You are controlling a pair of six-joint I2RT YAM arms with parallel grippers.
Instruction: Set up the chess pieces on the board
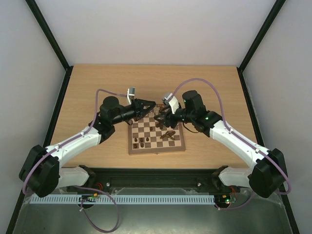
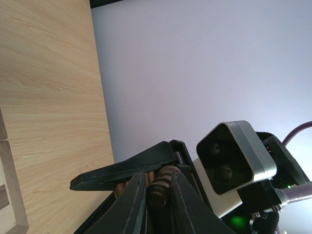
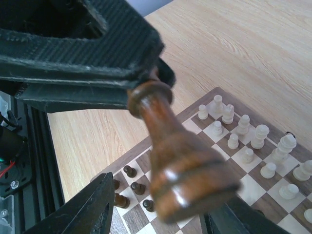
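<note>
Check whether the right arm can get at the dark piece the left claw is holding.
Probably yes. The dark piece, pinched by its narrow end in the left claw, hangs between the right claw's open fingers, with nothing visible in the gap. Closing should catch it.

Dark brown and cream checks pattern the board (image 1: 156,149); the chess pieces (image 3: 183,165) share both colours.

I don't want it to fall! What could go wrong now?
The left gripper pinches the dark piece only by its top, so it might slip and knock over white pieces on the board below. The open right gripper sits close around its base and could bump it loose.
</note>
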